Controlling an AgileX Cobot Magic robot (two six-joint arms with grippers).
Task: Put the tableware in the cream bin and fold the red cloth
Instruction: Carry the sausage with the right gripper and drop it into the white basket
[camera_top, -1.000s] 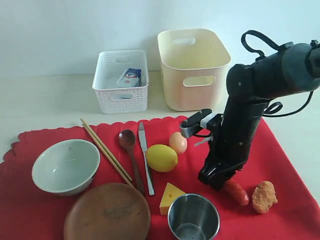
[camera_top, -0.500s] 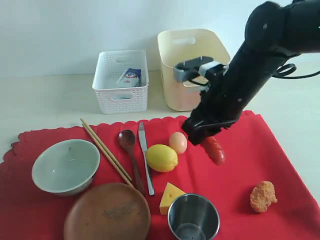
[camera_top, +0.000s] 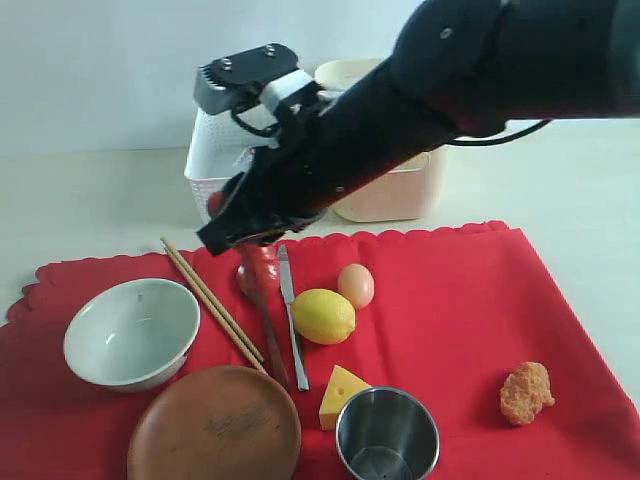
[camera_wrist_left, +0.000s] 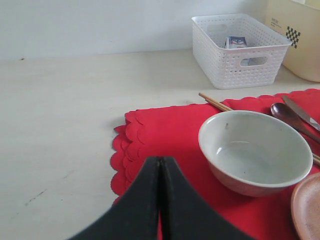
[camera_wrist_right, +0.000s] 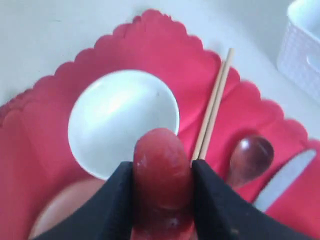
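My right gripper (camera_top: 256, 252) is shut on a red toy sausage (camera_wrist_right: 161, 175) and hangs over the red cloth (camera_top: 470, 300), above the dark spoon (camera_wrist_right: 250, 157) and near the chopsticks (camera_top: 212, 300). On the cloth lie the pale bowl (camera_top: 131, 331), wooden plate (camera_top: 214, 425), steel cup (camera_top: 387, 435) and knife (camera_top: 293, 320). The cream bin (camera_top: 400, 195) stands behind, mostly hidden by the right arm. My left gripper (camera_wrist_left: 160, 162) is shut and empty over the cloth's scalloped edge, short of the bowl (camera_wrist_left: 255, 150).
A white perforated basket (camera_top: 205, 165) with a small packet stands left of the cream bin. A lemon (camera_top: 323, 316), egg (camera_top: 355, 285), cheese wedge (camera_top: 342, 393) and fried nugget (camera_top: 526, 392) lie on the cloth. Bare tabletop lies left of the cloth.
My right gripper has lifted the sausage from the cloth's right side and carried it up and left across the cloth to above the spoon. The left gripper stays shut.
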